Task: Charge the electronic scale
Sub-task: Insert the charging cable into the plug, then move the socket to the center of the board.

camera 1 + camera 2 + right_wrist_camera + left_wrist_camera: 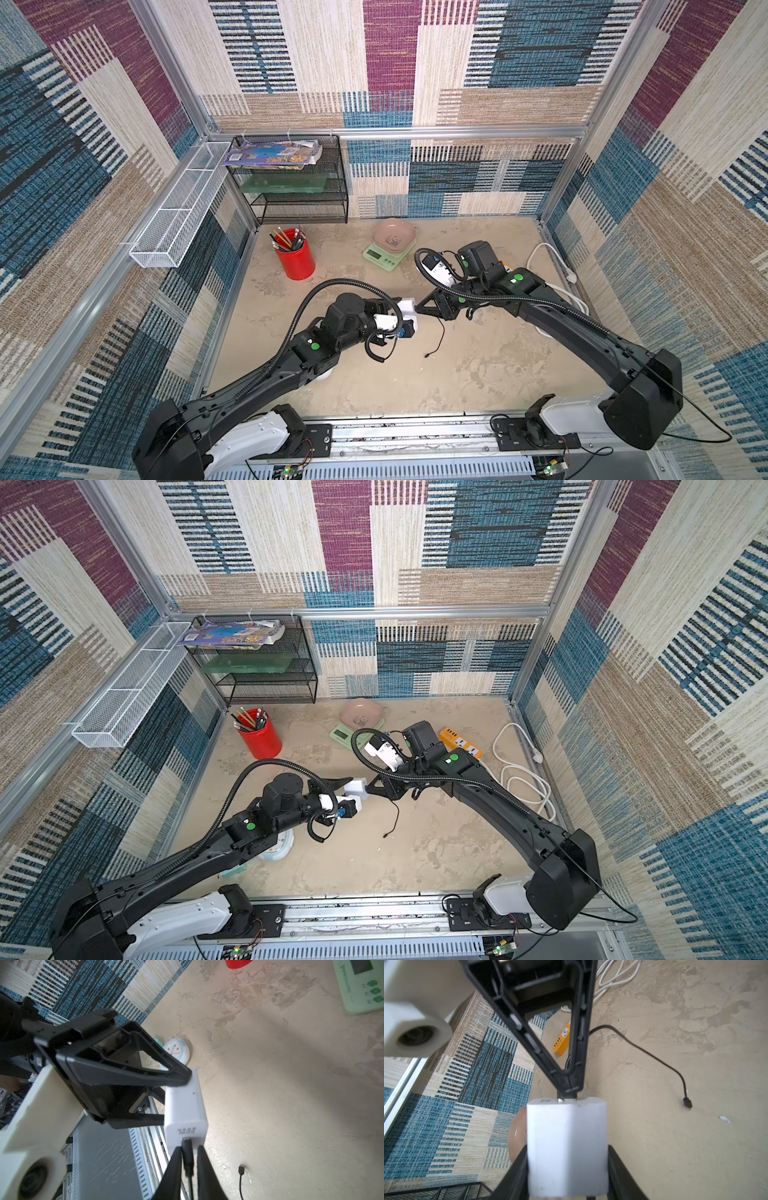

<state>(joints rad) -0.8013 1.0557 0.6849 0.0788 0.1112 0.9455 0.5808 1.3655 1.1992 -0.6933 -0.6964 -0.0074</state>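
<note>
The electronic scale (384, 254) sits at the back of the bench (478, 374), near the far wall (a pink tray (394, 235) rests on top). The left tool (568, 1148) is clamped on a white charger (185, 1109). The right tool (189, 1148) has its fingers slightly apart, flanking the black cable (643, 1051) where it plugs into the charger. The cable's free end lies on the bench.

Tabletop (353, 270) before electronic scale (384, 255) lies open; right arm (478, 255) crowds beside
</note>
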